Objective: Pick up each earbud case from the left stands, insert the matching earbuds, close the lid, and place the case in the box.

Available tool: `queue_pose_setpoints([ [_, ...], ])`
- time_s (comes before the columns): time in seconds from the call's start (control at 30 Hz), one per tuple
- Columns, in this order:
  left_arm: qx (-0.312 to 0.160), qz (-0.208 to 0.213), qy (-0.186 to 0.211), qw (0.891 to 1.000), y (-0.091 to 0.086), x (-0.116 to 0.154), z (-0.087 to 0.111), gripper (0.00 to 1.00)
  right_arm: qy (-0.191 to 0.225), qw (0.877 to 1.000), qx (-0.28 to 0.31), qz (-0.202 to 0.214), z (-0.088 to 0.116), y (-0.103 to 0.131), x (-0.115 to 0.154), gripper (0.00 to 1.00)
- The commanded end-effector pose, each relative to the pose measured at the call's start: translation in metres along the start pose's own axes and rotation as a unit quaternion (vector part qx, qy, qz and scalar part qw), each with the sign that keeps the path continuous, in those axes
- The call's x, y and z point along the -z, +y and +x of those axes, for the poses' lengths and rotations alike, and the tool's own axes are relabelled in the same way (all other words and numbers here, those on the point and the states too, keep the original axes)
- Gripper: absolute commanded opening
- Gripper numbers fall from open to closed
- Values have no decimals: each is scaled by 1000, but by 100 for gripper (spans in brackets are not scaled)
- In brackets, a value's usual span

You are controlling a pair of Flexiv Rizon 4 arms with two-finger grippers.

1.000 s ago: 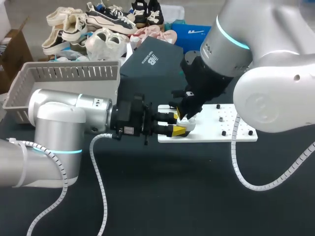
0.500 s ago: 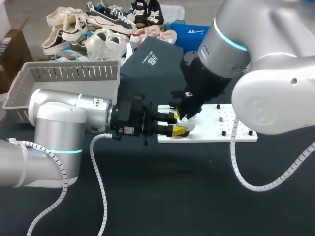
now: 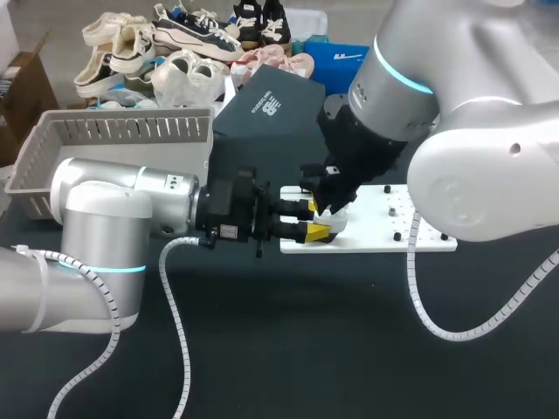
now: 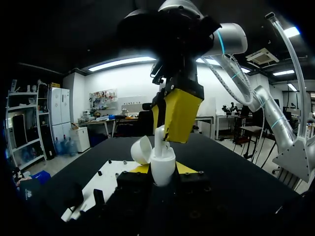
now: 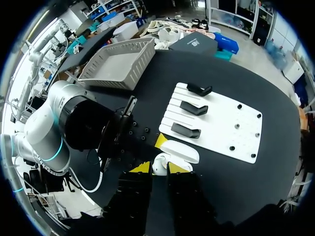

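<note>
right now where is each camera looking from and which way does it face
Head view: above and behind, looking down on the table; both arms show, left gripper and right gripper meeting at the white board.
Left wrist view: low on that arm, facing across the table; the open case sits clamped in its own gripper, right gripper above it.
Right wrist view: looking down past its own gripper at case, board, grey basket; left arm shows.
Shared: all three see the case.

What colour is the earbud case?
The case is plain white, lid included. It shows best in the left wrist view.
</note>
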State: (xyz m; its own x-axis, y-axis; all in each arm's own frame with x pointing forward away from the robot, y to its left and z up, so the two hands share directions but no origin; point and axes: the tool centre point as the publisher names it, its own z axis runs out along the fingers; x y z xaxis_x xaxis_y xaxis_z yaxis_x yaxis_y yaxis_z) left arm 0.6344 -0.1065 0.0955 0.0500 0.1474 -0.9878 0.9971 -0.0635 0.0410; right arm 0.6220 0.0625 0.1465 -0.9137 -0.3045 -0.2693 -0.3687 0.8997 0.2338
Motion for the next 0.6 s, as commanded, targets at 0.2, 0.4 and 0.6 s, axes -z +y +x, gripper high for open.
queue_pose_setpoints([
  [0.2, -1, -1, -1, 1000, 0, 0, 1, 0, 3, 1000, 1, 4, 0, 2, -3, 0],
  [0.4, -1, -1, -1, 1000, 0, 0, 1, 0, 8, 1000, 0, 8, 1, 2, -5, 0],
  [0.6, -1, -1, -1, 1000, 0, 0, 1, 0, 12, 1000, 2, 10, 0, 2, -5, 40],
])
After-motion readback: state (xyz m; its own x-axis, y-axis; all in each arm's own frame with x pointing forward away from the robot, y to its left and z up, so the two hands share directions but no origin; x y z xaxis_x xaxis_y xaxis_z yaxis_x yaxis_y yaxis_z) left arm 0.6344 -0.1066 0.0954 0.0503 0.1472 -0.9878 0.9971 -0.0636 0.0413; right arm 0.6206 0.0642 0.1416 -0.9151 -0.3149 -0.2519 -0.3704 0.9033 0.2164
